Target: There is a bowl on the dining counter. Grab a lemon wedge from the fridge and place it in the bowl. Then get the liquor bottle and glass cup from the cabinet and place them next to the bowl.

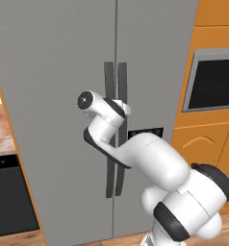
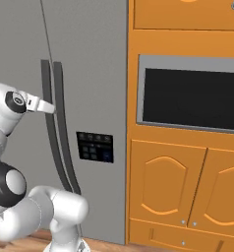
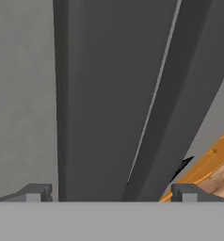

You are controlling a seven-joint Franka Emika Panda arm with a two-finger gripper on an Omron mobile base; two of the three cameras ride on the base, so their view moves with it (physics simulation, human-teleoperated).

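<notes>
Two long dark handles [image 1: 115, 129] run down the middle of the fridge [image 1: 58, 96], one on each door, and my hand is right up against them. I am on the first step of the job: getting the fridge open so I can reach the lemon wedge, which I take to be inside behind the shut doors. Both doors are closed, with the seam between them showing as a thin pale line in the hand view.

From the hand camera, the gripper [image 3: 111, 194] has its fingers spread wide, one tip low on the left and one low on the right, with both handle bars [image 3: 92, 94] rising between and beyond them. Nothing is clamped yet. I cannot tell from this close view whether a tip is touching a bar or just short of it. In the right base view the hand [image 2: 39, 104] points at the left bar of the pair [image 2: 48, 123], near its upper part, above the dark control panel [image 2: 95, 146] on the right door.

To the right of the fridge stand orange wooden cabinets [image 2: 163, 182] with a built-in oven [image 2: 190, 93] set between them; those can wait.

My judgement of the next move: settle on one bar only, since the spread fingers seem to span both, ease forward until that bar sits between the tips, close on it, then pull back along an arc so the door swings on its hinge rather than dragging straight out.
</notes>
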